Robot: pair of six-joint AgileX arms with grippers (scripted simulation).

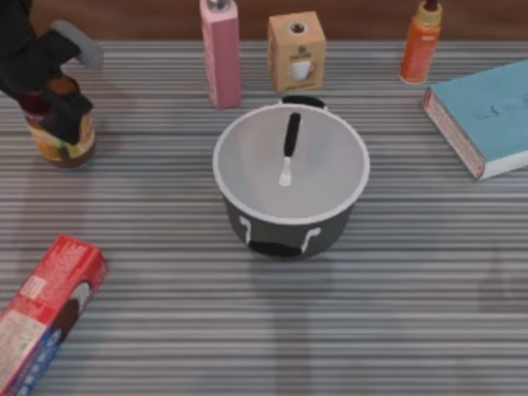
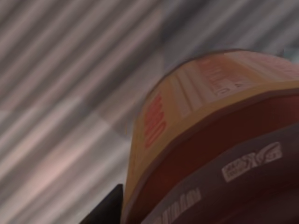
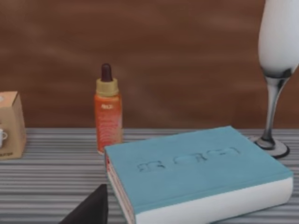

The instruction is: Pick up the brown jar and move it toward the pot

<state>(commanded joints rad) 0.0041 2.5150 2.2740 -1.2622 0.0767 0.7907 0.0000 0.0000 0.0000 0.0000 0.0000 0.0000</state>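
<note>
Rendered tabletop; striped table (image 1: 412, 313)

The pot (image 1: 290, 177) stands mid-tabletop (image 1: 412, 313) with its lid (image 1: 289, 161) on. Behind the pot stand a carton (image 1: 221, 54) and a box (image 1: 296, 49), side by side; far to the pot's left stands the jar (image 1: 62, 136), under the left tool (image 1: 49, 99), and to the pot's front left, at the tabletop's edge, lies a long box (image 1: 45, 309). To the pot's right lies a book (image 1: 487, 115), and a bottle (image 1: 421, 41) stands behind the book, with a glass (image 3: 279, 70) near the book in the right wrist view.
</note>
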